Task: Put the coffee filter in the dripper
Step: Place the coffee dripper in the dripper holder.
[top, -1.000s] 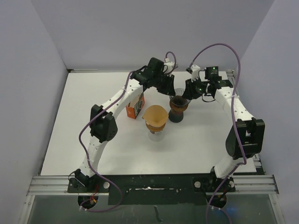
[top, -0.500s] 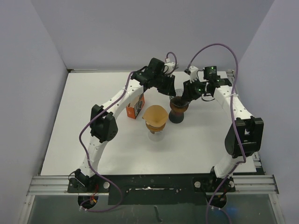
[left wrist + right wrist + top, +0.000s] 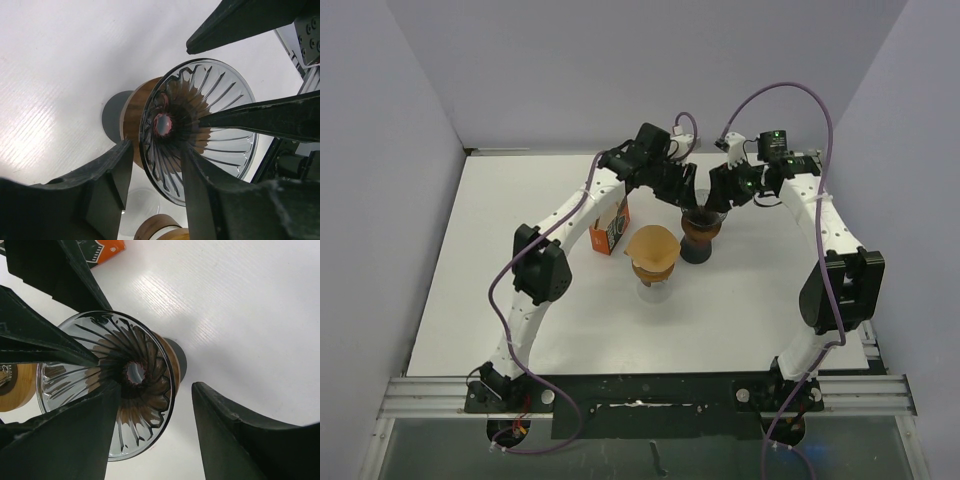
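The brown paper coffee filter sits as an open cone in a wood-collared holder at mid-table. Just right of it stands the ribbed glass dripper, with a wooden collar and a dark base and nothing inside it. My left gripper is open and straddles the dripper's rim, one finger outside and one finger inside the cone. My right gripper is open too, wider, over the opposite rim, with one finger in the cone and the other just outside the rim.
An orange box stands left of the filter, under the left arm. Both arms crowd together above the dripper. The filter's wooden holder shows at the bottom of the left wrist view. White tabletop surrounds them.
Both grippers have opened wider around the dripper's rim. The right wrist has shifted slightly back and up. The dripper and the filter have stayed put.
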`<state>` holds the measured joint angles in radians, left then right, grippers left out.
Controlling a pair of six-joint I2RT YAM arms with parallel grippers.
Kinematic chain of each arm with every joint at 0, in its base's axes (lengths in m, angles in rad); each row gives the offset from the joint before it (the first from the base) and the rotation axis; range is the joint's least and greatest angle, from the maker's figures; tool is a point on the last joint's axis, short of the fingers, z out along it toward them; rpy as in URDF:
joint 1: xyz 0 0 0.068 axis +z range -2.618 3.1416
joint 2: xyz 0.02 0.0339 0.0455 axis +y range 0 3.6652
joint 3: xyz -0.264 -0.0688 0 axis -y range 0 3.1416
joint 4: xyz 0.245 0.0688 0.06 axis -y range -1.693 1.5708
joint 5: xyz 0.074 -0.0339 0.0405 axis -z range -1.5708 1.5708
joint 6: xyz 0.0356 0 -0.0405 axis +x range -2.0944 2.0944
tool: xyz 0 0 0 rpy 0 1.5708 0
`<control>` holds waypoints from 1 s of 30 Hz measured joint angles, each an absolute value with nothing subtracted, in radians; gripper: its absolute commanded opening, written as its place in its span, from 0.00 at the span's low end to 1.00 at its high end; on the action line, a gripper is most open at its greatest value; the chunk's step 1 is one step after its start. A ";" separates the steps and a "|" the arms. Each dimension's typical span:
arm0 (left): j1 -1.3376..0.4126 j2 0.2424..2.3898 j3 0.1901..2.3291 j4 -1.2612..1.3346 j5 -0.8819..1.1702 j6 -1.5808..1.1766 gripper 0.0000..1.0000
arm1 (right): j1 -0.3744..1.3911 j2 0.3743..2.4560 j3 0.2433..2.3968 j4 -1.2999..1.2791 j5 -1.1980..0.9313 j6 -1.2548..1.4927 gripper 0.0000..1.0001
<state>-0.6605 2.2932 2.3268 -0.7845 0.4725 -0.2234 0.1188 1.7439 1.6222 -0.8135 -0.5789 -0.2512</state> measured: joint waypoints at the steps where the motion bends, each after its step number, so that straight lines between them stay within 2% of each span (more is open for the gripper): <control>1: -0.659 2.293 2.329 -0.785 0.476 -0.223 0.44 | 0.119 1.744 1.623 -0.817 -0.579 -0.252 0.61; 12: -0.645 2.284 2.341 -0.793 0.483 -0.173 0.49 | 0.117 1.706 1.631 -0.850 -0.558 -0.268 0.68; 19: -0.591 2.185 2.331 -0.812 0.458 -0.076 0.49 | 0.110 1.607 1.651 -0.859 -0.558 -0.299 0.71; 24: -0.498 2.032 2.252 -0.804 0.445 -0.017 0.49 | 0.104 1.556 1.665 -0.859 -0.561 -0.327 0.72; 30: -0.290 1.876 2.055 -0.742 0.494 -0.006 0.48 | 0.093 1.510 1.645 -0.849 -0.572 -0.347 0.73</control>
